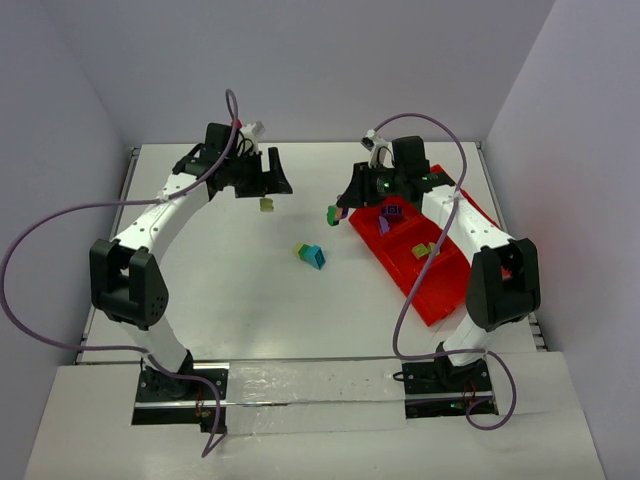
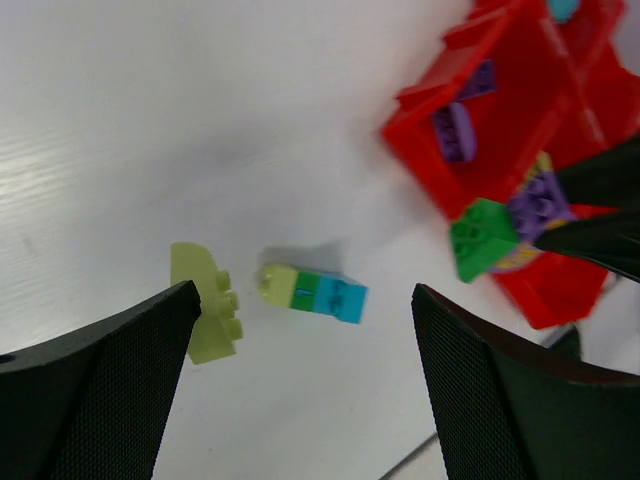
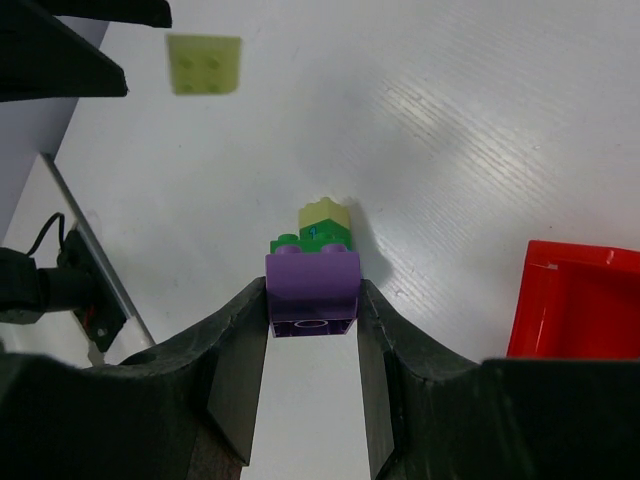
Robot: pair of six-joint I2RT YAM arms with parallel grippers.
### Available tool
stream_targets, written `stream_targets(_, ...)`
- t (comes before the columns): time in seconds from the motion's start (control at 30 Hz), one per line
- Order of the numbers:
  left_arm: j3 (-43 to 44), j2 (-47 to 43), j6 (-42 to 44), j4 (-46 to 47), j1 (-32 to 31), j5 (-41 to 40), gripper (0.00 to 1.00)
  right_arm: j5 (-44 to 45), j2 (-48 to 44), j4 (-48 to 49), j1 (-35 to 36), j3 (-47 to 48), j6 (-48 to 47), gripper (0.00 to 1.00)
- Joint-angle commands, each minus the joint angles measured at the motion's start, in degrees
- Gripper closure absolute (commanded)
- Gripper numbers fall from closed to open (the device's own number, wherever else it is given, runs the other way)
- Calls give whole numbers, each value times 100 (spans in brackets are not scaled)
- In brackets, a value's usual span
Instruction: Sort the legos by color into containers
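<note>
Guessing early days: few legos (image 1: 392, 211) in tray (image 1: 445, 295), right pincer (image 3: 312, 300) clamps purple-green stack (image 3: 310, 240), left pincer (image 2: 305, 310) open, two loose.

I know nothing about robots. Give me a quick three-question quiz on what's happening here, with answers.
1. True or false: the right gripper holds nothing.
2. The divided flat plastic tray is: A blue, B red, C white.
3. Fill in: the left gripper has its jaws ____.
Key: 1 false, it is shut on a snapped stack of purple and green studded plastic bricks. 2 B. 3 open.
</note>
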Motion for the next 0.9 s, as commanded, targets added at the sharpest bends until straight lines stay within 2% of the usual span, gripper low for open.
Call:
stream_targets(0.0, -96, 58, -17, 350, -26, 941, 7, -307, -345, 127, -51, 226, -34, 95)
stream_targets(0.23, -424, 99, -200, 577, -26, 508, 8, -241, -332, 116, -52, 167, -29, 95)
stream_targets(0.57, -532, -8, -73, 743, 28, 1192, 8, -342, -218, 49, -66, 262, -38, 94)
stream_targets(0.87, -780, -205, -201, 1611, 168, 3689, 8, -806, -293, 245, -125, 349, 98, 94)
